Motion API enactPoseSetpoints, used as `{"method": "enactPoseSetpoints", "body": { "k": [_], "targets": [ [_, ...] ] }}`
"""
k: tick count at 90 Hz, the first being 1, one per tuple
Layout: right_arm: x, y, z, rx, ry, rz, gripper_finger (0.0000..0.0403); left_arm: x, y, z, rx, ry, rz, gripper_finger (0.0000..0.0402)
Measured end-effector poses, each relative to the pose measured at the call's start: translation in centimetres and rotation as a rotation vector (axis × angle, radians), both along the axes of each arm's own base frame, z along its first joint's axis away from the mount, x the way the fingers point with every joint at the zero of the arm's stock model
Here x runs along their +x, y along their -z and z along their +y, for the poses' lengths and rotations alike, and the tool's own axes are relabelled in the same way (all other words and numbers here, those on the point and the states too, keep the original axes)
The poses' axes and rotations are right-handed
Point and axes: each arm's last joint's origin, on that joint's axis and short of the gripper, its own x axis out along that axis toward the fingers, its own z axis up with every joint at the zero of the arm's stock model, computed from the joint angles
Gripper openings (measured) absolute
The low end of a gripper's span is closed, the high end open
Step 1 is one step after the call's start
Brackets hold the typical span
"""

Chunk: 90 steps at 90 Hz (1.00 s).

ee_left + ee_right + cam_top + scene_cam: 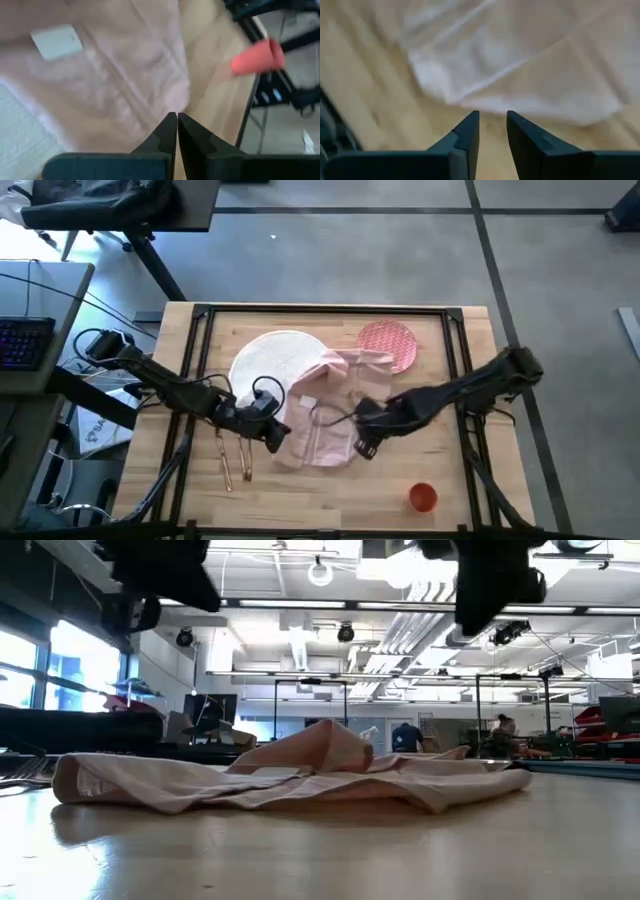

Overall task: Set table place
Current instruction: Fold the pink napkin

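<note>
A crumpled pale pink napkin (325, 415) lies on the wooden table (450, 470). Its far part lies over the rim of the large white placemat (270, 360) and reaches the small pink patterned plate (388, 344). My left gripper (277, 437) hangs shut above the napkin's left edge (150, 95), with nothing between its fingers. My right gripper (364, 444) hangs above the napkin's near right corner (520, 85), its fingers a narrow gap apart. In the low view the napkin (300, 780) lies slack on the table. Gold cutlery (235, 462) lies near the left gripper. The orange cup (423, 498) stands upright.
A black metal frame (455, 340) runs around the tabletop. A grey desk with a keyboard (22, 340) stands off the table's left side. Bare wood shows along the near edge between the cutlery and the cup.
</note>
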Motion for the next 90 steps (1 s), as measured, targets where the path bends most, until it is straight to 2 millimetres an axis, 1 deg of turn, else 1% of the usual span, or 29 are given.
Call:
{"method": "enactPoseSetpoints", "body": {
  "k": [6,12,19,24,33,42,52,62,70,82,90],
  "targets": [
    [-0.4,-0.2,-1.1,-0.024,0.093,-0.036,0.0078,1.1,0.3,0.8,0.025,0.001,0.026,0.0000],
    [-0.5,0.2,-2.6,-0.024,0.145,-0.046,0.0078,1.9,0.0,1.6,0.041,0.030,0.058,0.0000],
    [0.0,1.5,-4.8,0.052,0.191,-0.057,0.0078,2.4,-1.5,2.3,0.059,0.053,0.096,0.0000],
    [0.5,2.6,-6.3,0.107,0.199,-0.093,0.0080,2.3,-3.0,2.7,0.081,0.083,0.121,0.0000],
    [1.4,4.6,-9.1,0.191,0.261,-0.182,0.0092,1.5,-6.1,3.2,0.143,0.175,0.178,0.0000],
    [1.4,7.1,-11.9,0.279,0.338,-0.208,0.0117,0.1,-9.1,3.6,0.217,0.252,0.207,0.0000],
    [1.3,9.3,-14.3,0.356,0.412,-0.246,0.0150,-1.6,-11.2,4.1,0.303,0.296,0.198,0.0000],
    [1.6,10.4,-15.6,0.383,0.461,-0.337,0.0183,-3.3,-12.6,4.8,0.380,0.293,0.159,0.0000],
    [2.2,11.0,-16.5,0.400,0.506,-0.397,0.0197,-4.4,-13.5,5.1,0.419,0.283,0.129,0.0000],
    [2.9,12.9,-17.0,0.434,0.584,-0.365,0.0198,-6.1,-14.3,5.7,0.442,0.260,0.112,0.0000],
    [3.5,13.7,-17.1,0.443,0.590,-0.387,0.0189,-7.0,-14.6,6.0,0.460,0.242,0.112,0.0000]
  ]
}}
